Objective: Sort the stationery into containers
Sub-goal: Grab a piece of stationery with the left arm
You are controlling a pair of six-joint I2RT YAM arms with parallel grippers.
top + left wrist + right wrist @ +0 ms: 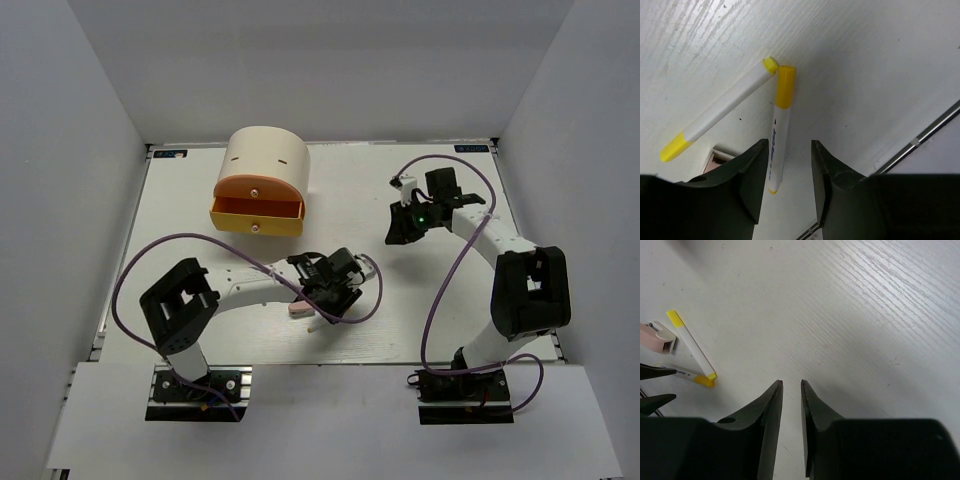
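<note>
Two thin white pens with yellow ends lie on the table, their tips meeting in a V. One pen has its near end between the jaws of my left gripper, close to the left finger; the jaws are open and do not clamp it. The other pen lies to the left. A corner of the pinkish stapler shows beside the left finger. From above, the left gripper hovers beside the stapler. My right gripper hangs over bare table, its jaws narrowly open and empty. The cream chest has its yellow drawer pulled open.
The orange drawer above the yellow one is closed. In the right wrist view the stapler and both pens lie at far left. The table's near edge runs close to the left gripper. Grey walls enclose the table.
</note>
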